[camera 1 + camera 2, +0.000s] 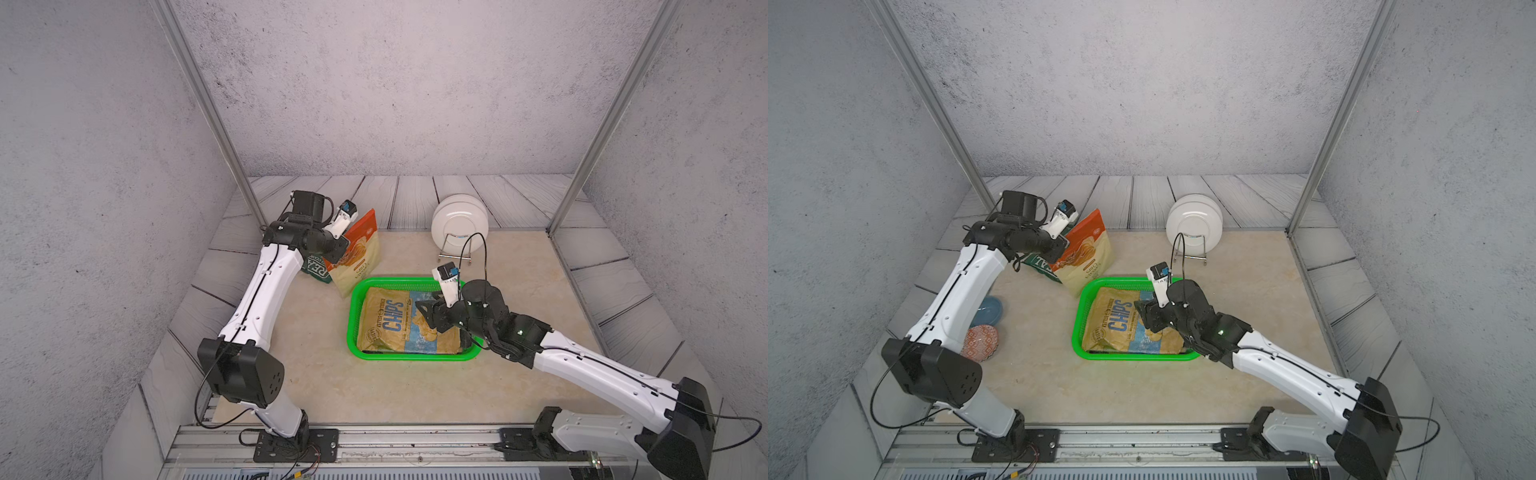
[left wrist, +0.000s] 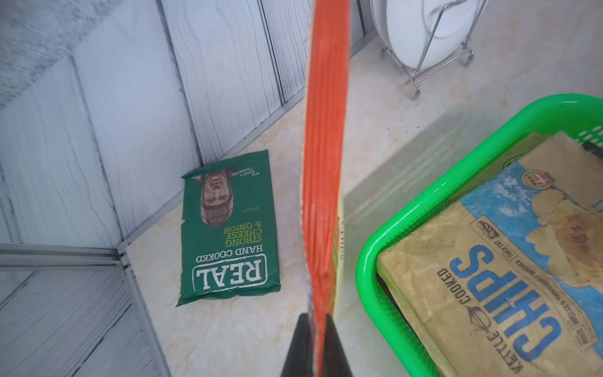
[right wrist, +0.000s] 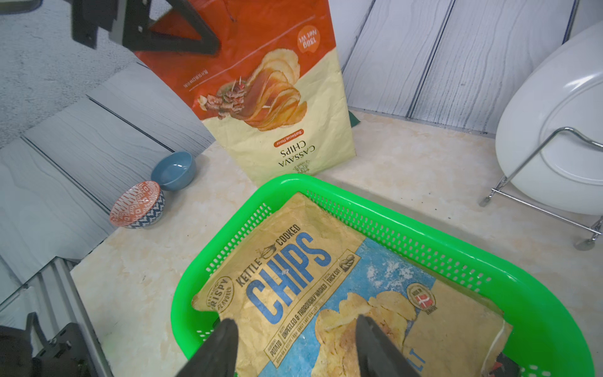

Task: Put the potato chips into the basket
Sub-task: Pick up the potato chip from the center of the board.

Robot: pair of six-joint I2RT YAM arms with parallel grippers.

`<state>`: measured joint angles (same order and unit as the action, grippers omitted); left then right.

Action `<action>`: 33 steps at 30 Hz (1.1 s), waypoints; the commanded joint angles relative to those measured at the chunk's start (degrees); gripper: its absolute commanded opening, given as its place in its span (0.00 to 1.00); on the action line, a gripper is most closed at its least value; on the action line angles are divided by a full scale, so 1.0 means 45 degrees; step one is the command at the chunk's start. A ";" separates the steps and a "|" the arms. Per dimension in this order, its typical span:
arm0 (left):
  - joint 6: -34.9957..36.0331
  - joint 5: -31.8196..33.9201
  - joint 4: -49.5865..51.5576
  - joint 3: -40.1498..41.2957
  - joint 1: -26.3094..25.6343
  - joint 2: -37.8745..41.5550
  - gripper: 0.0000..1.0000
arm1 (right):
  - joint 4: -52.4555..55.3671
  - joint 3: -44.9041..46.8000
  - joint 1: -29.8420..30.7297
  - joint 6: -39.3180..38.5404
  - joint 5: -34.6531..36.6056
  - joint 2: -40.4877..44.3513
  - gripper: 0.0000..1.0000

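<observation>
My left gripper is shut on the top edge of an orange-red and cream cassava chips bag. The bag hangs upright, its lower end by the far left corner of the green basket. A mustard-yellow and blue kettle chips bag lies flat inside the basket. My right gripper hovers open high above that bag with nothing between its fingers. A dark green "REAL" bag lies on the table behind the left gripper, near the back left wall.
White plates stand in a wire rack behind the basket on the right. A blue bowl and a red patterned bowl sit at the table's left edge, under the left arm. Grey panel walls and metal posts close in the back and sides.
</observation>
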<state>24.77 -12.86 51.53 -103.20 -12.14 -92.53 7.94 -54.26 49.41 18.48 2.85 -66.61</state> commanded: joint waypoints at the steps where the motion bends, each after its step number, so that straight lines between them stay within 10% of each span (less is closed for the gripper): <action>1: -0.0098 -0.0410 0.0755 -0.1263 -0.0060 0.0808 0.00 | 0.0442 -0.0619 -0.0294 -0.0635 -0.1174 0.0456 0.64; 33: -0.0408 -0.6545 0.5841 -0.5231 -0.0076 0.1656 0.00 | -0.3994 -0.1159 -0.2485 0.0600 -0.8672 -0.1855 0.63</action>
<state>23.90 -38.68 77.80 -125.64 -12.19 -86.56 -3.99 -59.22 38.33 18.81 -32.29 -74.30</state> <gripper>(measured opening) 0.047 0.630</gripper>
